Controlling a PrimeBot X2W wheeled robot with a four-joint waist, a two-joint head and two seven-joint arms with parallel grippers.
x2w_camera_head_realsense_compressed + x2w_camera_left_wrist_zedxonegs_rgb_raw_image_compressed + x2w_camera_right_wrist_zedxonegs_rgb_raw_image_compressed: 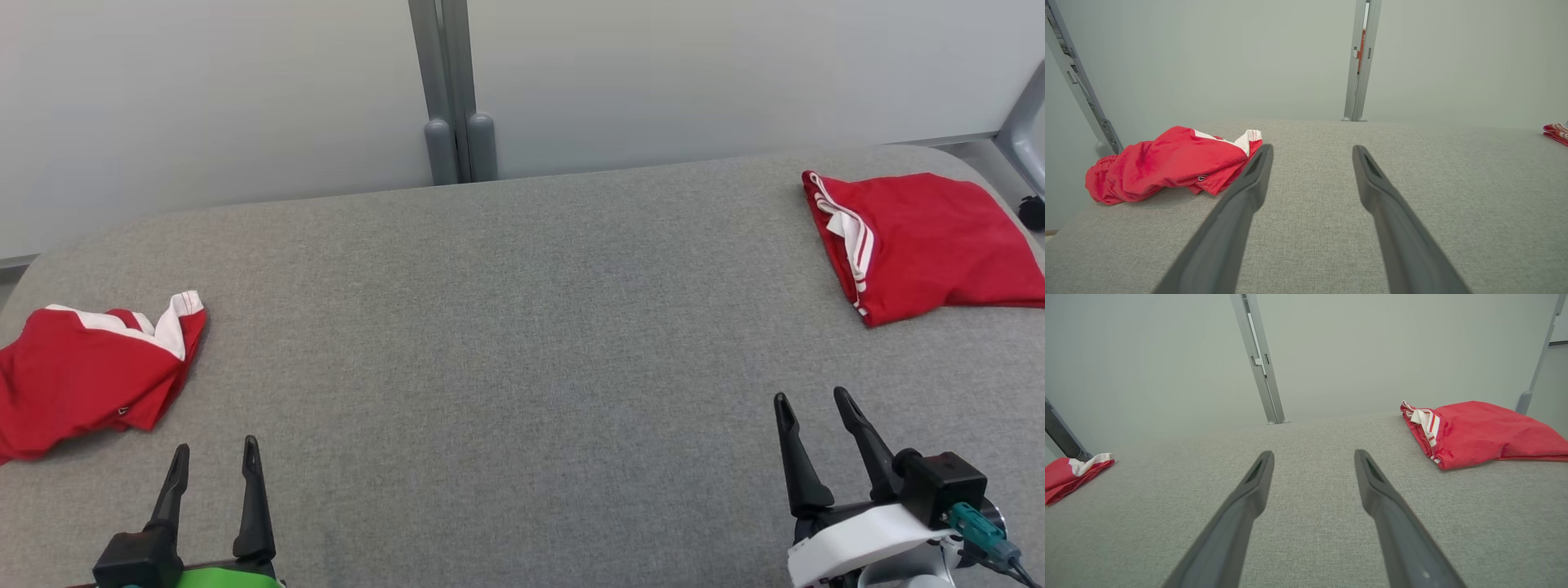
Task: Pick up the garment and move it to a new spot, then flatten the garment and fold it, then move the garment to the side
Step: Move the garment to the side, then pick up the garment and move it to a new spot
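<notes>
On head cam, crumpled red garment [90, 367] sits at far left of the grey table top [522, 327], running out past the frame's left side. A folded red garment [922, 245] lies at far right, well apart. Left gripper [215, 447] is at lower left, near the crumpled one but not touching; right gripper [812, 398] is at lower right, short of the folded one. Both have fingers apart and hold nothing.

Left wrist cam: left gripper [1313, 150] is spread wide over bare fabric, nothing btwn the fingers. Crumpled red garment [1171, 163] lies off to its left, white trim toward the fingertip.

Right wrist cam: right gripper [1313, 454] is just as wide and empty. Folded red garment [1486, 430] is ahead and to its right.

My read: the crumpled piece is the one to pick, pickup not yet begun.

Risks from here:
- It lies close to the table's left side, so a shove w/ a fingertip instead of a pinch could push it off.
- A pinch of only the top layer means it unrolls or drags on the lift.
- Coming in too low, the tips may snag the table cover.
- Right arm reaching across could nudge the folded stack.
</notes>
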